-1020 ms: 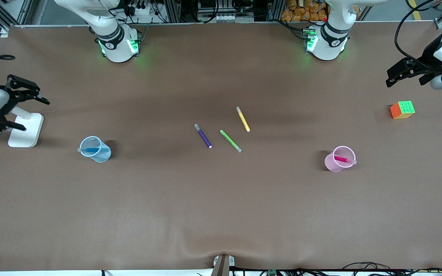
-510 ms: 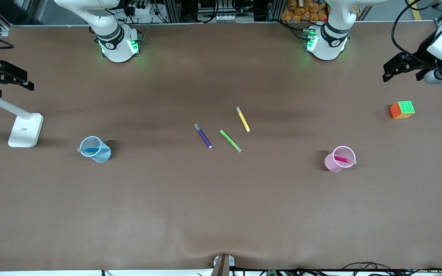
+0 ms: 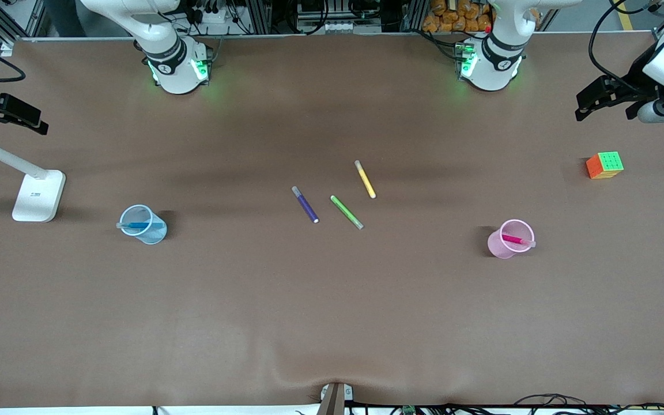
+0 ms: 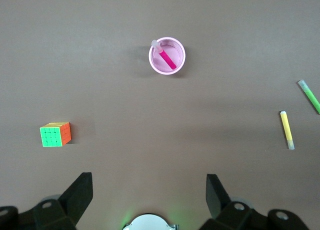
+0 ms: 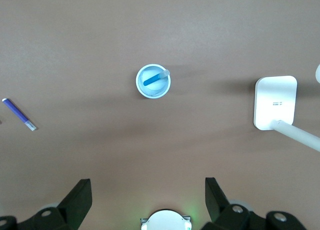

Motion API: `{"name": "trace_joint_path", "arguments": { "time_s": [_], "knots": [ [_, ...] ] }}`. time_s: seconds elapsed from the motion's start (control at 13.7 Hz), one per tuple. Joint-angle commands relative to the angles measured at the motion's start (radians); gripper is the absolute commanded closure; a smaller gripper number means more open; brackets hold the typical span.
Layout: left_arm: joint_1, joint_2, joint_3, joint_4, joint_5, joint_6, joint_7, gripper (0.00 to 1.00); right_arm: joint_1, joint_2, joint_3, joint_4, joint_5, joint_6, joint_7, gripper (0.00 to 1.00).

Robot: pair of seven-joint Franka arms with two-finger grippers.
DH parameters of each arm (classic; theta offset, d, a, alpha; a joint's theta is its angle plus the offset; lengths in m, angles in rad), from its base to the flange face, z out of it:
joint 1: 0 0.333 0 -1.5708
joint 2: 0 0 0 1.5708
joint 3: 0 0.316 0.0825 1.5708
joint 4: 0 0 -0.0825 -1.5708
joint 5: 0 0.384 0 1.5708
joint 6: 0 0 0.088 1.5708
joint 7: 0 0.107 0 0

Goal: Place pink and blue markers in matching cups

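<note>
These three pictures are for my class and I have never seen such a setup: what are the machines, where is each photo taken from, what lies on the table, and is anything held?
Two robot arms stand at a brown table. One picture looks down from high across it; the other two come from cameras on each arm's wrist. The left gripper and right gripper hang open and empty over the table's ends. The pink marker stands in the pink cup, the blue marker in the blue cup. Purple, green and yellow markers lie mid-table; a puzzle cube and white lamp base sit near the ends.
</note>
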State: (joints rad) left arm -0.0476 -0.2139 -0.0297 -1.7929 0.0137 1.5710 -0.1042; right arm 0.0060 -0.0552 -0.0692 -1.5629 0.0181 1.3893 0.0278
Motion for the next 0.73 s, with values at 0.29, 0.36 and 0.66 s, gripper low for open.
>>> {"name": "trace_joint_path", "arguments": {
  "time_s": [0.29, 0.36, 0.66],
  "knots": [
    [0.008, 0.05, -0.004, 0.078, -0.006, -0.037, 0.008, 0.0, 0.034, -0.038, -0.015, -0.031, -0.023, -0.003, 0.029, 0.0],
    [0.008, 0.05, -0.004, 0.078, -0.006, -0.043, 0.006, 0.0, 0.035, -0.038, -0.015, -0.031, -0.023, -0.003, 0.029, 0.0],
    [0.011, 0.048, -0.003, 0.079, -0.001, -0.065, -0.002, 0.0, 0.04, -0.037, -0.015, -0.031, -0.023, -0.001, 0.029, 0.0]
  ]
}}
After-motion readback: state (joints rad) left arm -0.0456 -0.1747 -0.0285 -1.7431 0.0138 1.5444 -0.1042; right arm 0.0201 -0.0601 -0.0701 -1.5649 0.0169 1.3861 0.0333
